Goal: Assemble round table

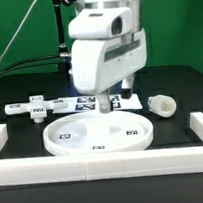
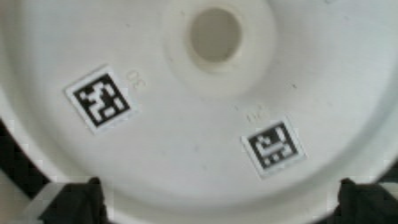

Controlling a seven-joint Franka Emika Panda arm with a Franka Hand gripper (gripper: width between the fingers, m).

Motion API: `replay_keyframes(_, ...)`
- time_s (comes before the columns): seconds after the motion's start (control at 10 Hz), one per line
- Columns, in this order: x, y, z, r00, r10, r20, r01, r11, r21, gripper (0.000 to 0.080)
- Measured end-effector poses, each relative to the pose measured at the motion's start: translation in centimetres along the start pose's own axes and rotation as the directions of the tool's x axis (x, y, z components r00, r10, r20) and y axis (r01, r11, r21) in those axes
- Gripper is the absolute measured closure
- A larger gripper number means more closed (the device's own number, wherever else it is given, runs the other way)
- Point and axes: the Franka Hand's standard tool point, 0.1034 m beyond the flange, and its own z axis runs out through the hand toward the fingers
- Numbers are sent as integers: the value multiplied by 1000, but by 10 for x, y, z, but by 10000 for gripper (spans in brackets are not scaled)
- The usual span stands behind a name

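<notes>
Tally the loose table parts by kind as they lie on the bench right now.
Round disc: 1
Cylinder leg: 1
Cross-shaped piece: 1
Total: 3

Big disc [image 1: 98, 133] sat mid-table, the main thing in the way. The cross-shaped piece [image 1: 30, 106] lay well off toward the exterior view's left and the leg [image 1: 163, 105] toward its right, both apart from the disc. Bare dark table [image 1: 37, 127] between them left room to come down. White rails [image 1: 106, 167] walled the front and both sides, blocking low entry there. The gripper [image 1: 108, 105] hung over the disc's far rim, fingers [image 2: 75, 196] spread; gap to the disc probably small.
</notes>
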Motion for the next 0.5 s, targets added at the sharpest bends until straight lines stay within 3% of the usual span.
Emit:
replay_keyframes(0.1,-7,3,5,1000,-6,-1,6,1000,2,150)
replay_keyframes(0.5,-7,2,7,1000,-2,0,2,1000,5,150)
